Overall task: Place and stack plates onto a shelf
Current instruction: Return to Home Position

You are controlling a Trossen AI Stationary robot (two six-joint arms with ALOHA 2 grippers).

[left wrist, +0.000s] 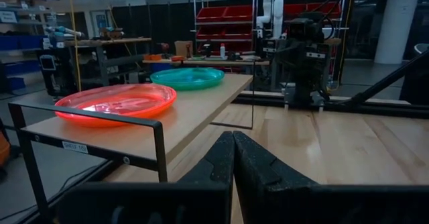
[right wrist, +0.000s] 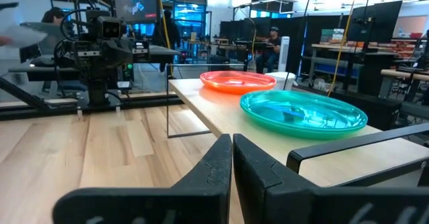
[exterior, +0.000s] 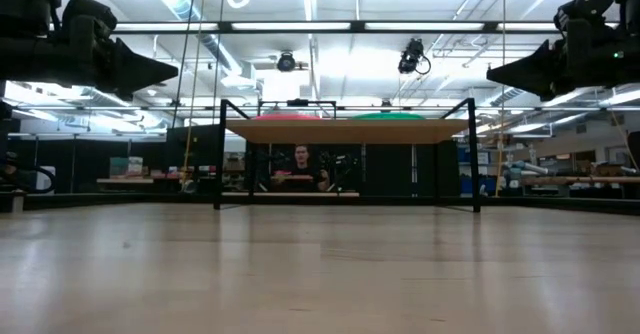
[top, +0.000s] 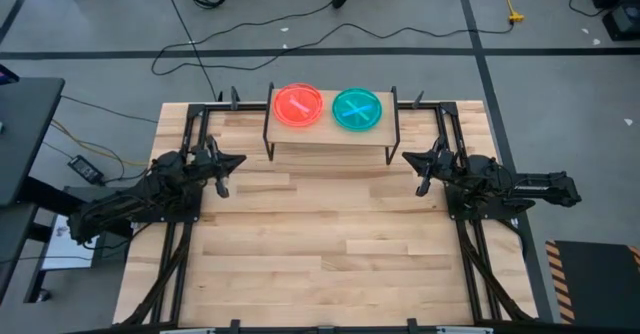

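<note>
A pink-red plate (top: 298, 105) and a teal plate (top: 357, 109) lie flat side by side on the shelf (top: 330, 138), a light-wood board on thin black legs near the table's far edge. Both plates also show in the left wrist view, pink-red (left wrist: 117, 103) and teal (left wrist: 188, 78), and in the right wrist view, pink-red (right wrist: 238, 81) and teal (right wrist: 303, 113). My left gripper (top: 238, 161) hovers shut to the left of the shelf. My right gripper (top: 406, 156) hovers shut to its right. Neither holds anything. No green or orange plate is in view.
Black metal rails (top: 180, 264) run along the table's left and right sides under the arms. The butcher-block tabletop (top: 330, 254) stretches bare from the shelf to the near edge. People sit in the room beyond the table (exterior: 303, 169).
</note>
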